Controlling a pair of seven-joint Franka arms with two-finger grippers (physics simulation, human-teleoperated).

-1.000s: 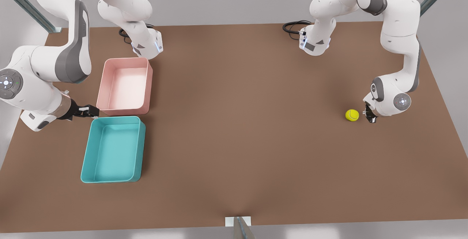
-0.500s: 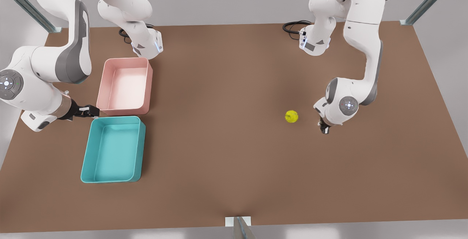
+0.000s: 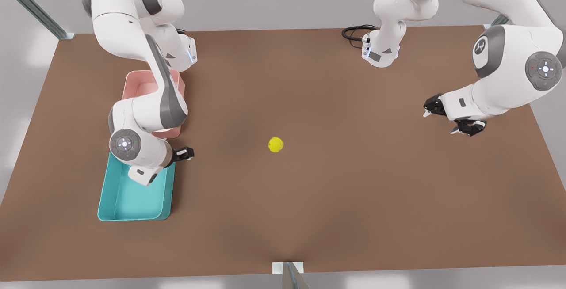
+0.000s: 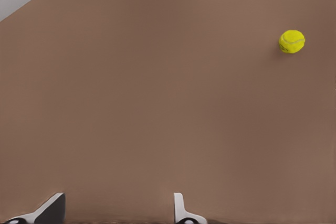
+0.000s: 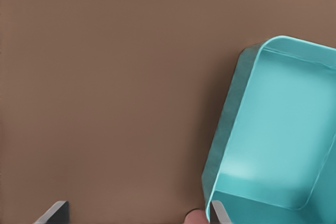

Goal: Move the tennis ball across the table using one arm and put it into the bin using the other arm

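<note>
meanwhile the tennis ball [image 3: 275, 144] sits mid-counter [image 3: 309, 200], round, no long axis. right gripper [image 3: 185, 153], beside the teal bin [image 3: 132, 203], spread, holding nothing; left gripper [image 3: 449, 119] likewise, well apart.

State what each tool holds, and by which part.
Nothing is held. The right tool, open, is beside the bin; the left tool, open, is off at the front view's right. The ball lies free on the table.

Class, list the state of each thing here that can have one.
Ball: loose on table, midway, ungripped.
Teal bin: upright, visible part empty.
Pink bin: upright, mostly behind an arm.
Left gripper: open, empty, front view's right.
Right gripper: open, empty, beside teal bin.
</note>
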